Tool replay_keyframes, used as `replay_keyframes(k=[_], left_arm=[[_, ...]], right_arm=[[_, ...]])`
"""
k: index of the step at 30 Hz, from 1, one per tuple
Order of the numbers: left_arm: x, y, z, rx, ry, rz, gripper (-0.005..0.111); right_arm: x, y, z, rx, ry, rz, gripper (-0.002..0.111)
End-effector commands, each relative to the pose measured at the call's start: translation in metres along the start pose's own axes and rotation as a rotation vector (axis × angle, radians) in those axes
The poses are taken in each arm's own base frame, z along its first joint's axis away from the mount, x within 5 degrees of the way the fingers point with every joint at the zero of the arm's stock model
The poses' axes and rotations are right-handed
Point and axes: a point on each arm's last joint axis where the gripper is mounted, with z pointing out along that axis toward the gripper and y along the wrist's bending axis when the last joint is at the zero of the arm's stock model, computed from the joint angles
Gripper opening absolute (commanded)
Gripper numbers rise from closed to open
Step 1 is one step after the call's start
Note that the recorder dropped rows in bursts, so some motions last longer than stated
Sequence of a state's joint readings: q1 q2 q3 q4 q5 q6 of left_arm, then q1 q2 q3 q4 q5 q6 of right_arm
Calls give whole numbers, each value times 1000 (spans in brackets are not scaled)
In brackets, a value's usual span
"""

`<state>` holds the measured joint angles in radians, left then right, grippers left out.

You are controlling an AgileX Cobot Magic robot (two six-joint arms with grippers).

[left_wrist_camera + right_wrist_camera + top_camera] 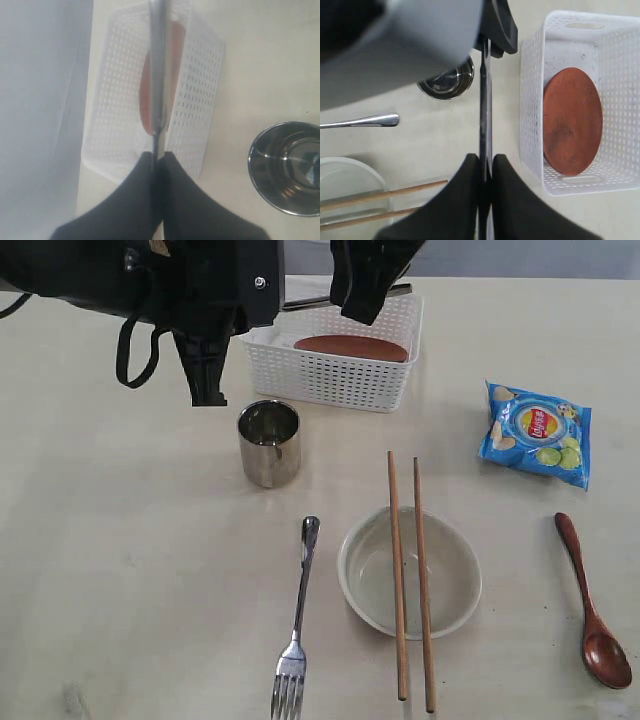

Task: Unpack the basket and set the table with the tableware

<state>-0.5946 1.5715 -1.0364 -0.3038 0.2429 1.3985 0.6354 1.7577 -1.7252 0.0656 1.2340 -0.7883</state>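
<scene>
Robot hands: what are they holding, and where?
The left hand and right hand both pinch the steel knife, at different spots along it; handle or blade, unclear.

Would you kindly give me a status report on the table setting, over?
Left gripper and right gripper both shut on the knife, by the basket. Plate in basket, not yet out. Nothing covering it.

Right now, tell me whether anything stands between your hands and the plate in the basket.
Nothing lies on the brown plate in the basket; its top is open. Yet the left hand and the right hand both grip the steel knife, held up by the basket, so neither is free.
</scene>
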Motion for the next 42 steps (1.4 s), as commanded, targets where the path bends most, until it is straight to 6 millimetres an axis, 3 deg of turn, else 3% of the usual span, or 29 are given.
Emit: replay_keyframes(k=[1, 9, 11, 13, 14, 15, 23, 25, 29, 33, 42], left_arm=[[-1, -3, 0, 27, 2, -2, 0], [-1, -3, 0, 27, 2, 1, 0], [-1, -3, 0, 27, 2, 1, 0], [-1, -3, 0, 27, 2, 1, 0], [-1, -3, 0, 27, 2, 1, 0], [-1, -3, 0, 27, 2, 1, 0], [-1, -5, 0, 51, 7, -2, 0], [0, -7, -1, 72, 10, -7, 0], [-1, -7, -3, 93, 16, -116, 0], [-3, 6, -24, 28, -3, -293, 0], [-11, 9, -62, 37, -31, -521, 0]], right_arm=[[1, -2, -6, 29, -10, 0, 0], [0, -2, -6, 27, -12, 0, 3], [0, -2, -6, 27, -12, 0, 14], [0, -2, -6, 27, -12, 2, 30], [0, -2, -6, 27, -12, 2, 44], [0, -2, -6, 27, -12, 4, 48], [1, -3, -10, 45, -10, 57, 50], [6, -4, -23, 105, -1, 113, 46], [22, -9, -75, 361, -26, 289, 39], [42, -1, -120, 500, -55, 477, 34], [61, 23, -171, 552, -227, 695, 34]])
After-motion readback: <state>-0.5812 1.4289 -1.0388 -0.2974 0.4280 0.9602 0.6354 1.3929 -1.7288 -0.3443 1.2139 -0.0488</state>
